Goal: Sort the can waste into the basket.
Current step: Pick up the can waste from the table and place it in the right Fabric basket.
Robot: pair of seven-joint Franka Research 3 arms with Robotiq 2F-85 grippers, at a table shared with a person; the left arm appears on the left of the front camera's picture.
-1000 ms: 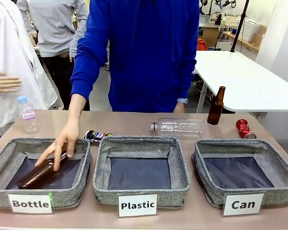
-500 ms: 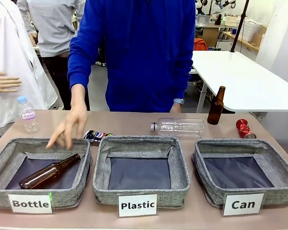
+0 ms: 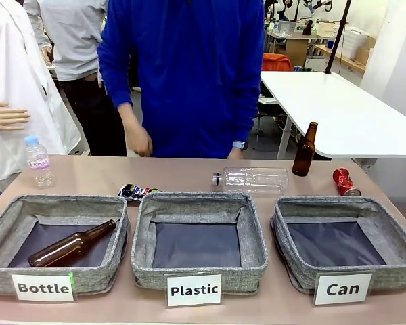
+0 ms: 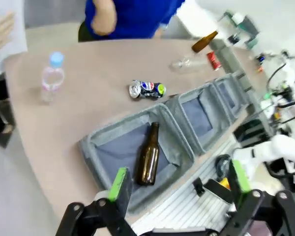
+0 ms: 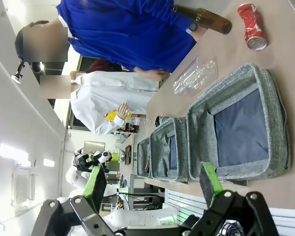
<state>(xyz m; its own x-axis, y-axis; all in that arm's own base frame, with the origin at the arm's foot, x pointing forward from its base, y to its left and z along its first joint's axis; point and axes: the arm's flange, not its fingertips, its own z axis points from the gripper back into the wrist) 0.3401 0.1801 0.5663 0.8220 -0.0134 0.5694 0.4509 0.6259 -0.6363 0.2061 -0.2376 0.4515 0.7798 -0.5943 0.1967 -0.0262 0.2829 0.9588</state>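
Tabletop [image 3: 183, 177]: red can [image 3: 343, 181] near right edge, behind basket [image 3: 338, 202].

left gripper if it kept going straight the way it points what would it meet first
Probably the brown bottle lying in the Bottle basket, straight ahead of the open left gripper in its wrist view, though depth is unclear.

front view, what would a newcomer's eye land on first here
Three grey labelled baskets line the near edge; a brown bottle lies in the left one, while the Can basket on the right is empty. The red can sits just behind it, the black can farther left.
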